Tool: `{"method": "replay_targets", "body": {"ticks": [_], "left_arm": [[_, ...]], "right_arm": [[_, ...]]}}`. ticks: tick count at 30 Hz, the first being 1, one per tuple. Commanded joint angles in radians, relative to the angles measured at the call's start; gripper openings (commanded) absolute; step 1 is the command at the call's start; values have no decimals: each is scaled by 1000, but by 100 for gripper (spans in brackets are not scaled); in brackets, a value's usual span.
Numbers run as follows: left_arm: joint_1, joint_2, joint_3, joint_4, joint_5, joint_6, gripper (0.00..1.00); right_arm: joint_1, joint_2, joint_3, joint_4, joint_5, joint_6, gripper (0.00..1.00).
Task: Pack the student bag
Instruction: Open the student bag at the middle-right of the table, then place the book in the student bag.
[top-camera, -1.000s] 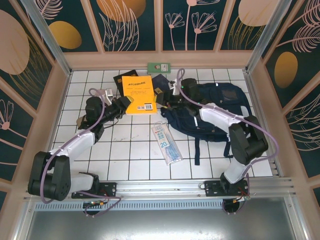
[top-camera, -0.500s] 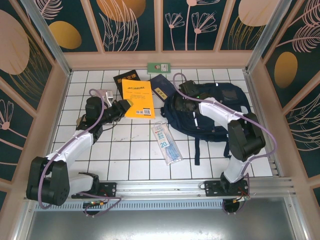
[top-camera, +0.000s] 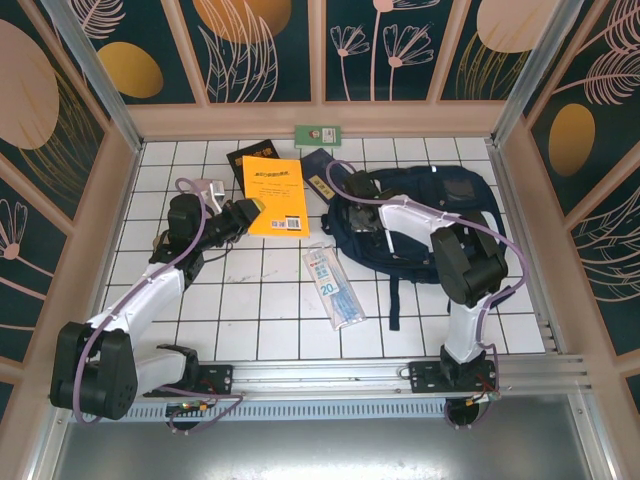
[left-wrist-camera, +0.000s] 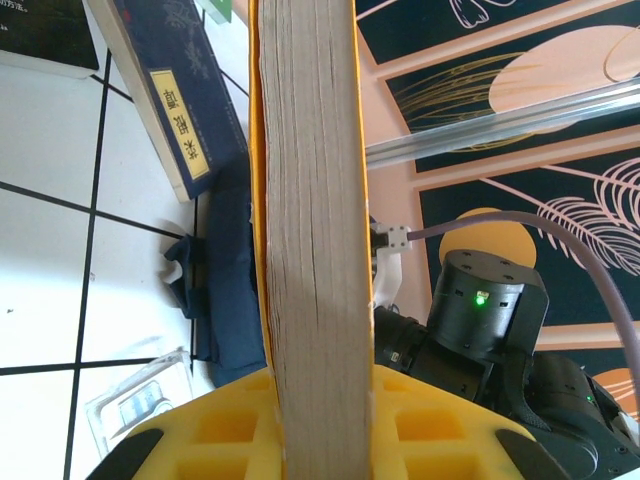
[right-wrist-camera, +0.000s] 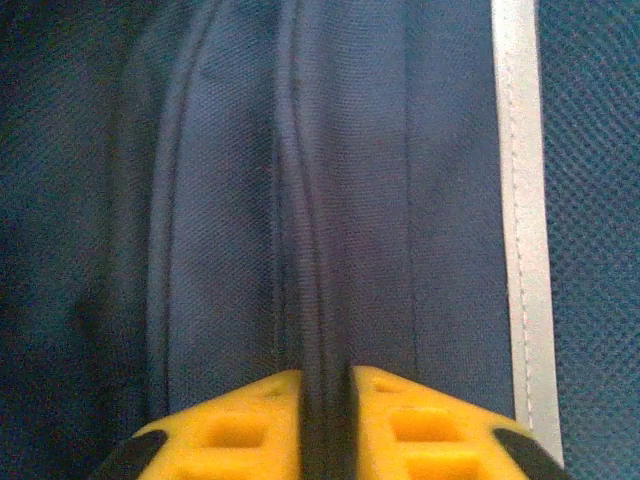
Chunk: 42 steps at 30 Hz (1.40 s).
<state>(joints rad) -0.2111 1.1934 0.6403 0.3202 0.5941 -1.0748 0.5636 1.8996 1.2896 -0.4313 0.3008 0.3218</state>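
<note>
Jaws first: left gripper (left-wrist-camera: 310, 400) is clamped on the page edge of the yellow book (top-camera: 275, 195), and right gripper (right-wrist-camera: 325, 395) is pinched on a ridge of the student bag's (top-camera: 440, 215) navy fabric. White gridded table (top-camera: 250, 320) has bare tiles nearest the bases and down the left side. Clear pen pack (top-camera: 333, 285) lies mid-table, near a bag strap. The bag sprawls over the right half, close to the right wall. Farther back, a black book (top-camera: 250, 156) and a navy book (top-camera: 322, 172) flank the yellow one near the back wall.
</note>
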Motion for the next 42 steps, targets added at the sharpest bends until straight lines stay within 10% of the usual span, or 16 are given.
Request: {"method": "replay_targets", "body": {"ticks": [1,16,42], "left_arm": [[3,-38,-1,46,23,28,0],[-33,37,-30,184,-13,-39,0],[-483,783,474,453,-225,-237,0]], "right_arm": [[5,16,20,-36,35,-7,0],[-11,-257,71,-6,-151,-57,0],[-265,-508,78,96,-643,57,0]]}}
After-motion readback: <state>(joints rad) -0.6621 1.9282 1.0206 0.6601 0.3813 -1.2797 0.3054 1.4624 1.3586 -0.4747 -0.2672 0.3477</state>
